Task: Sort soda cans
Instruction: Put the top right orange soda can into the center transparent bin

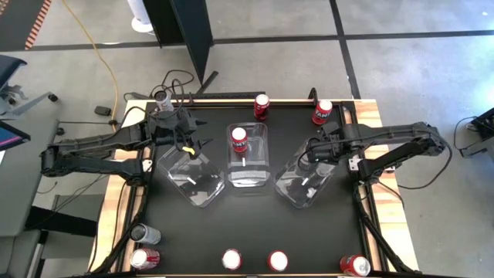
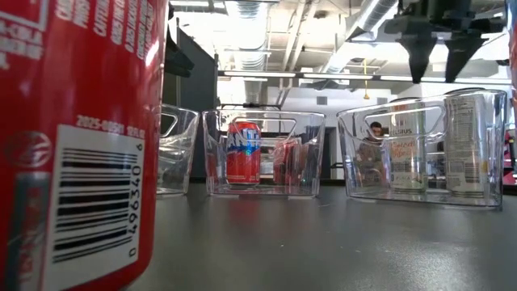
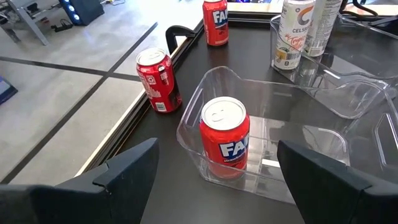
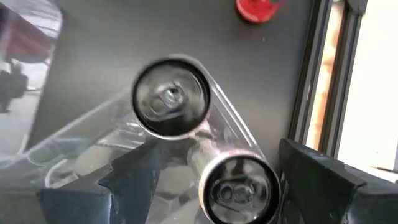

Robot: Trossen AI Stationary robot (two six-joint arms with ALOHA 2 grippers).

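Two dark jointed arms [image 1: 93, 147] with black wedge-shaped fingers [image 3: 127, 171].

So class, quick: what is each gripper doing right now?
Left gripper: open, holding nothing, above the mat beside the middle bin.
Right gripper: open, holding nothing, above the right bin.

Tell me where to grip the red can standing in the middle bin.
Probably the upper body of the red can, just under its silver top, coming straight down: it stands upright in the middle bin, whose clear walls block a sideways approach.

"CELSI" on a white can [image 3: 293, 34]; "FA" on the red can [image 3: 224, 138] in the middle bin; barcode digits "496340" on the near red can [image 2: 77, 137].
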